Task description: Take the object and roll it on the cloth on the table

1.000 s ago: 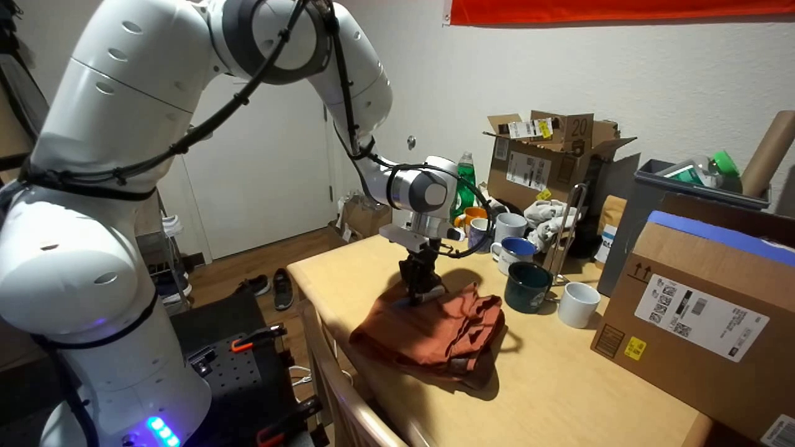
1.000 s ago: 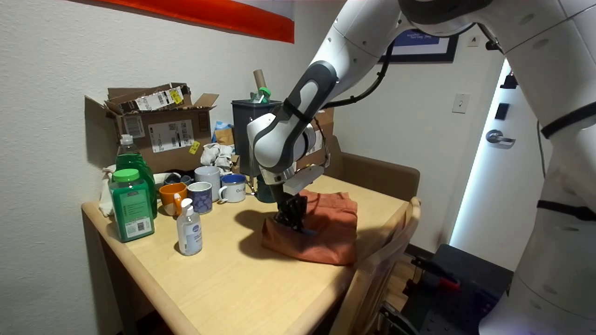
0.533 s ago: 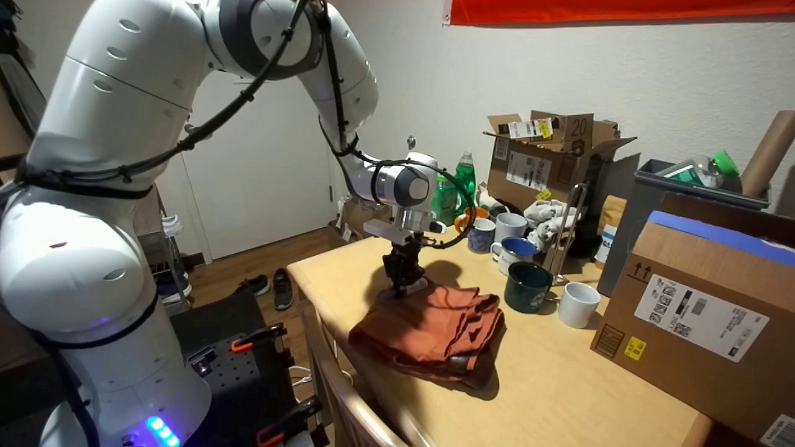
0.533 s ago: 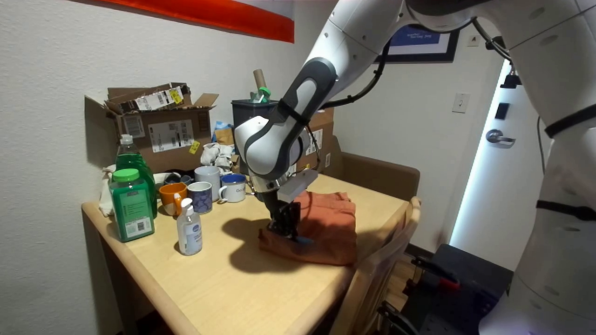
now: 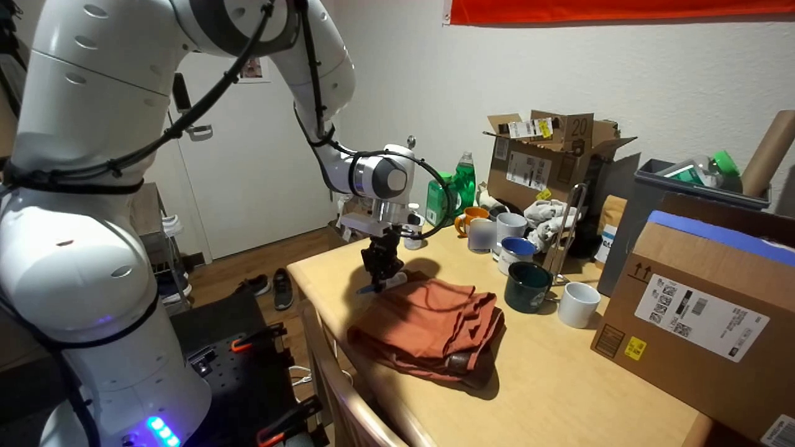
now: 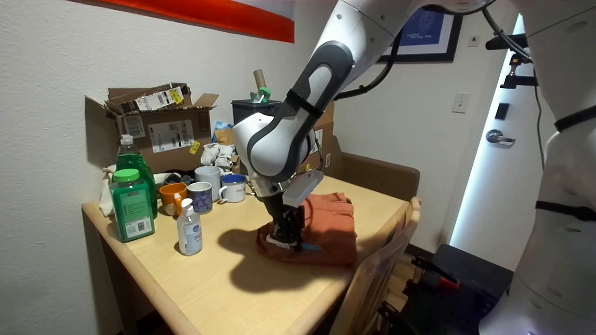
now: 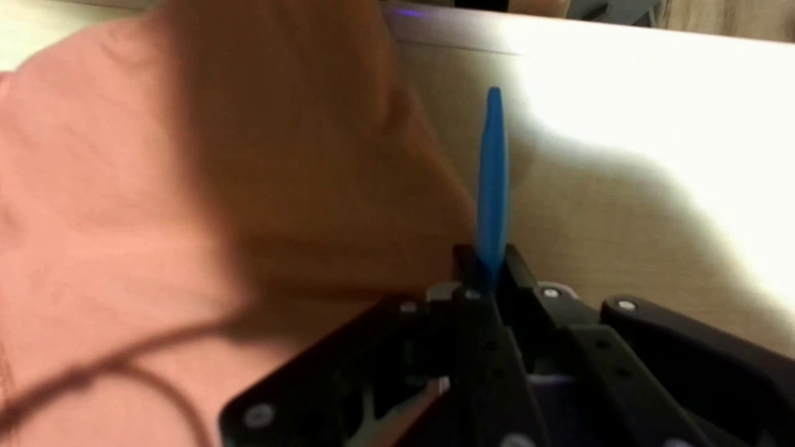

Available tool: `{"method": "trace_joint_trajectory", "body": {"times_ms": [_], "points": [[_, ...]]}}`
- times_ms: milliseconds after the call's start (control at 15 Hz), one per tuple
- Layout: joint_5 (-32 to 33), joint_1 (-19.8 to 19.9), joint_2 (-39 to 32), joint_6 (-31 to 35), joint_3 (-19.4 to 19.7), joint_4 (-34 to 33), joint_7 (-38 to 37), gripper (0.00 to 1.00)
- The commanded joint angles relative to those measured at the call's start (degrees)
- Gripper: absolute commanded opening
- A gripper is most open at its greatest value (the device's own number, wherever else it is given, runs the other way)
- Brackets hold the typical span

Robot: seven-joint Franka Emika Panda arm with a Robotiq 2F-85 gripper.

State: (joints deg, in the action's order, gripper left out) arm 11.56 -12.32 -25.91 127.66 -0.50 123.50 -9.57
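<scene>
- Several mugs (image 5: 579, 305) stand on the worktop (image 5: 559, 385), centre to right of the frame in an exterior view; a dark green mug (image 5: 525, 292) is the nearest of them to the cloth (image 5: 428, 323).
- One cardboard box (image 5: 677, 366) fills the lower right there; an open cardboard box (image 5: 564, 180) is behind the mugs, and a dark bin (image 5: 633, 230) stands towards the upper right.
- Two green bottles (image 6: 132, 200) stand at the left of an exterior view, with a small pump bottle (image 6: 190, 232) near them, lower in the frame.
- A chair back (image 6: 357, 293) at lower right in that view hides part of the worktop's edge.
- The gripper (image 7: 490, 270) is narrow, its fingers (image 7: 520, 273) closed on the roller (image 5: 395, 280); the blue handle (image 7: 493, 180) sticks up from between them in the wrist view.
- The roller is at the folded cloth's upper left edge in an exterior view, white part to the right of the gripper, handle to the left; whether it touches the cloth, I cannot tell.
</scene>
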Motion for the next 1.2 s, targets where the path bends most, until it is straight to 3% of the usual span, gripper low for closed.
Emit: {"method": "trace_joint_trajectory", "body": {"times_ms": [0,200,533,1133], "points": [[2.19,-0.86,7.16,2.92,-1.00,7.28,-2.84,0.03],[3.01,-0.91,10.29,5.51,-1.83,10.23,-3.31,0.03],[0.65,-0.16,8.65,6.91,-3.78,8.07,-1.24,0.03],[-12.06,0.20,-0.24,10.39,-7.79,1.34,-0.47,0.03]]}}
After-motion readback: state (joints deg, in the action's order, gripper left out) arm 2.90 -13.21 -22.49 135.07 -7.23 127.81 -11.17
